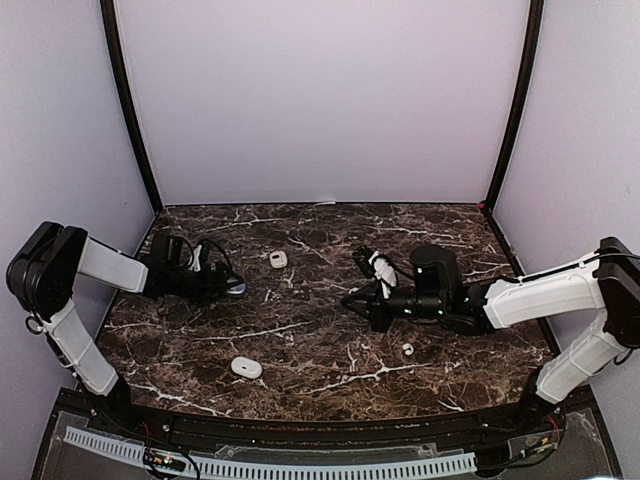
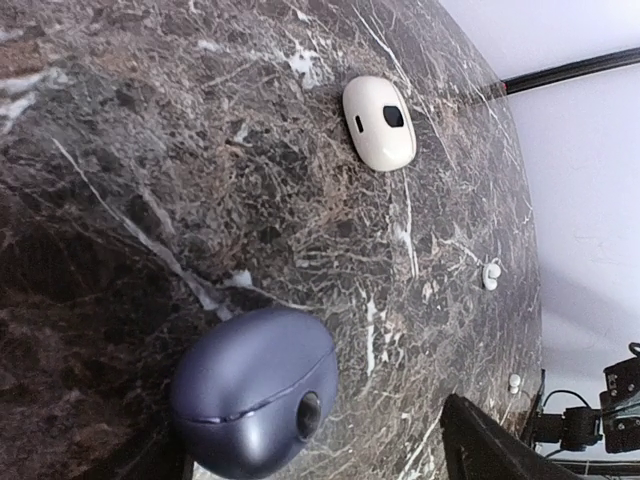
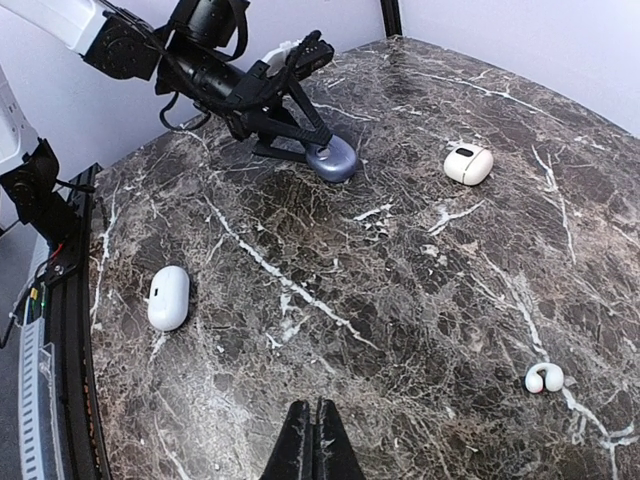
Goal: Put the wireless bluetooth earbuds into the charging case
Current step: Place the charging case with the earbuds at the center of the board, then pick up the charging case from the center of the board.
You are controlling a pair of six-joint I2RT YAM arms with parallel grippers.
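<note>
A closed blue-grey charging case (image 2: 255, 390) lies on the marble table between the spread fingers of my open left gripper (image 2: 315, 445). It lies close to the left finger, and the right finger (image 2: 490, 445) stands well apart. The case also shows in the top view (image 1: 236, 288) and the right wrist view (image 3: 333, 158). One small white earbud (image 3: 544, 377) lies on the table right of my right gripper (image 3: 315, 440), which is shut and empty above the table's middle (image 1: 350, 300). The left wrist view shows this earbud (image 2: 491, 274) and a second tiny white bud (image 2: 514, 382) farther off.
A white oval case (image 1: 278, 259) lies at the back centre and shows in the left wrist view (image 2: 379, 122). Another white oval case (image 1: 246, 367) lies near the front left and shows in the right wrist view (image 3: 168, 297). Pale walls enclose the table.
</note>
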